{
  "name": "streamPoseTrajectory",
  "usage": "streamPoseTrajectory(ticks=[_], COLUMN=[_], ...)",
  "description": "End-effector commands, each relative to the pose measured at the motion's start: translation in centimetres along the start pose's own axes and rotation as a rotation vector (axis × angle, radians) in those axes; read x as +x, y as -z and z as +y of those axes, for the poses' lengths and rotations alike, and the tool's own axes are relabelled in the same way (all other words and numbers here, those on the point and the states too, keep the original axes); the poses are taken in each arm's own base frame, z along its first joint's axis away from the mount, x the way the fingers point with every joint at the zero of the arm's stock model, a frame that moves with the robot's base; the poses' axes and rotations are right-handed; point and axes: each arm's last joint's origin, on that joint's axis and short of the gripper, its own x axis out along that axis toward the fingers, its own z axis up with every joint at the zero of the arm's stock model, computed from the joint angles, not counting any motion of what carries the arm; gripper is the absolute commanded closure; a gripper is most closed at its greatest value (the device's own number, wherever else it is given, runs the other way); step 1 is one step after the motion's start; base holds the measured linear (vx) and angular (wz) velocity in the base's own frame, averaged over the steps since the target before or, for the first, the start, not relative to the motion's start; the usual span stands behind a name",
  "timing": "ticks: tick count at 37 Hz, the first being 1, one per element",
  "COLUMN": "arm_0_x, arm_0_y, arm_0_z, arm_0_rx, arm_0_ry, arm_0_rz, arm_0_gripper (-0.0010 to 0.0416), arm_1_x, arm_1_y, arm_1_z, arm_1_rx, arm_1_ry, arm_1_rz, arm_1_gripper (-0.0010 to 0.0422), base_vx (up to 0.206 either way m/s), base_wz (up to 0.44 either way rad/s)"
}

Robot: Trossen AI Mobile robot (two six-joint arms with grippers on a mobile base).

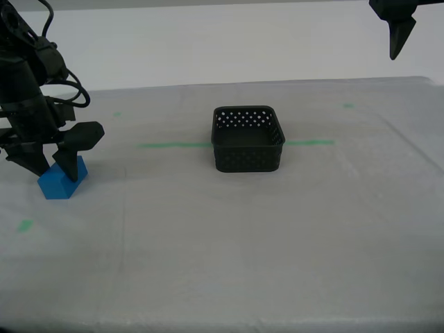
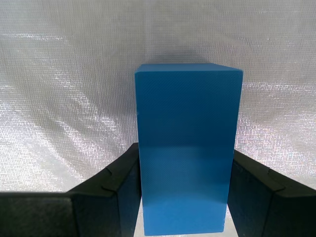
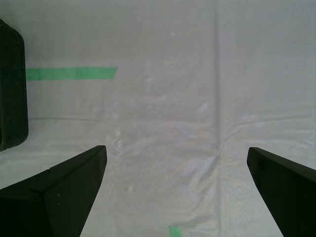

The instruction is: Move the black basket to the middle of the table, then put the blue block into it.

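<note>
My second gripper (image 1: 43,166) is standing at the exterior view's left, its two dark fingers (image 2: 113,197) pressing on opposite faces of the blue block (image 1: 62,180) — the jaws are clamped on it. In the second wrist view the blue block (image 2: 187,148) is filling the gap between the fingers, its far end lying over the woven surface of the table (image 2: 59,74). In the exterior view the block is sitting on the table (image 1: 229,243), well apart from the black basket (image 1: 248,139). The basket is resting upright near the middle of the table, straddling the green tape line (image 1: 173,145), which is showing on both sides of it. My first gripper (image 3: 175,187) is hanging high at the exterior view's upper right, well apart from the basket — its jaws are standing wide apart over bare table, holding nothing. In the first wrist view a corner of the black basket (image 3: 11,89) is showing beside the green tape line (image 3: 71,73), and a small green tape mark (image 3: 174,231) is lying between the fingers
</note>
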Motion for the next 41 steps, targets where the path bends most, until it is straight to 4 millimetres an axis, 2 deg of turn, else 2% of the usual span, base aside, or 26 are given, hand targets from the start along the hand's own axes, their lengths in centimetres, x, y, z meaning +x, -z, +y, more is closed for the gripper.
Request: streamPoseTrajectory(ticks=[1, 12, 19, 29, 41], arm_0_x=[0.0, 0.0, 0.0, 0.0, 0.0], arm_0_y=[0.0, 0.0, 0.0, 0.0, 0.0], arm_0_z=[0.0, 0.0, 0.0, 0.0, 0.0], arm_0_rx=[0.000, 0.001, 0.001, 0.001, 0.001], arm_0_ry=[0.002, 0.002, 0.002, 0.002, 0.002], arm_0_rz=[-0.001, -0.002, -0.002, -0.002, -0.002], arm_0_gripper=[0.0007, 0.0007, 0.0007, 0.0007, 0.0007], arm_1_x=[0.0, -0.8, -2.8, -6.0, -7.9], arm_1_y=[0.1, 0.2, 0.2, 0.5, -0.6], arm_1_z=[0.0, -0.2, -0.5, -2.3, -5.0], arm_1_rx=[-0.003, -0.021, -0.042, -0.122, -0.110], arm_1_ry=[0.005, 0.015, 0.017, 0.044, 0.075], arm_1_rz=[0.004, -0.008, -0.076, -0.203, -0.244], arm_1_gripper=[0.0416, 0.0413, 0.0413, 0.0413, 0.0413], base_vx=[0.000, 0.000, 0.000, 0.000, 0.000], base_wz=[0.000, 0.000, 0.000, 0.000, 0.000])
